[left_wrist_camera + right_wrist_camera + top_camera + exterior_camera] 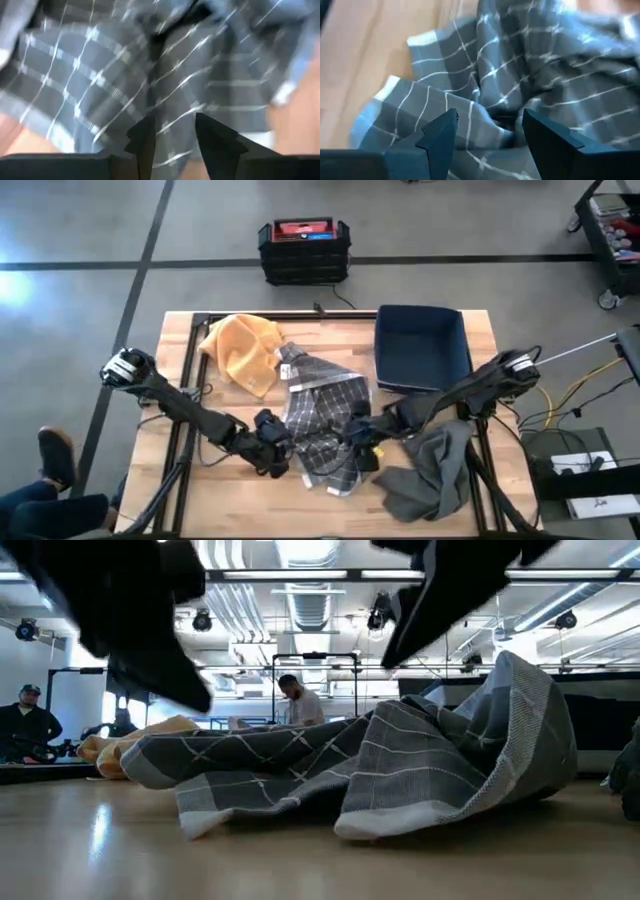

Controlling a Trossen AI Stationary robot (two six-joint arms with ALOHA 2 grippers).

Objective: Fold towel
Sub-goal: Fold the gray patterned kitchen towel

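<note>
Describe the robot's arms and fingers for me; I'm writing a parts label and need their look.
Both arms are dark, slim, jointed links. The left arm has a pale round cap at its base end; the right arm has a similar pale cap, with yellow and white cables trailing beside it. The left gripper and right gripper each have two dark, flat, angular fingers with pointed tips.

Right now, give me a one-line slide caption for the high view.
Both tools, left and right, flank the crumpled grey plaid towel on the wooden table, between a yellow cloth and plain grey cloth.
</note>
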